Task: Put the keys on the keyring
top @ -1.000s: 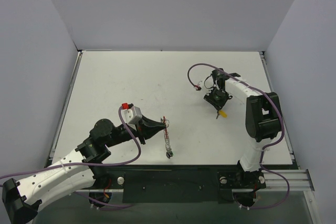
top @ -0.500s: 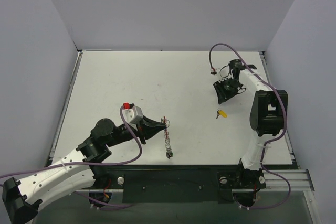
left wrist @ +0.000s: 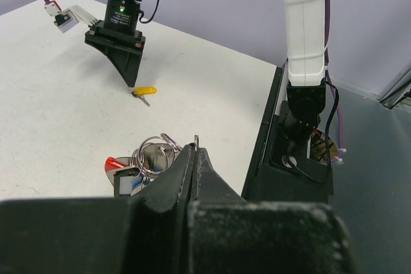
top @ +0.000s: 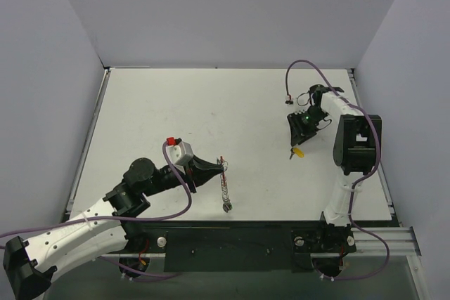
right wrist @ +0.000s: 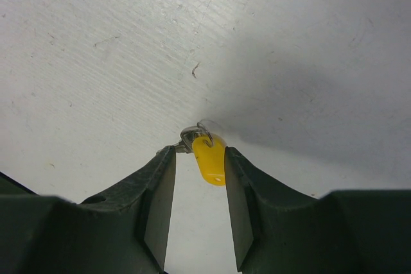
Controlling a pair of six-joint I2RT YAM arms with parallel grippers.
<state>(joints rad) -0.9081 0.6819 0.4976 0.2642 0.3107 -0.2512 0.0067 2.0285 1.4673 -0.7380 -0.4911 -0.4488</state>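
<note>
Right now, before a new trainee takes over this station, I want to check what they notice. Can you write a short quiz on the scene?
1. True or false: the left gripper is open.
2. Which colour is the key between the right gripper fingers? A red, B yellow, C green.
3. Fill in: the keyring sits at the tip of the ___ gripper.
Key: 1 false; 2 B; 3 left.
</note>
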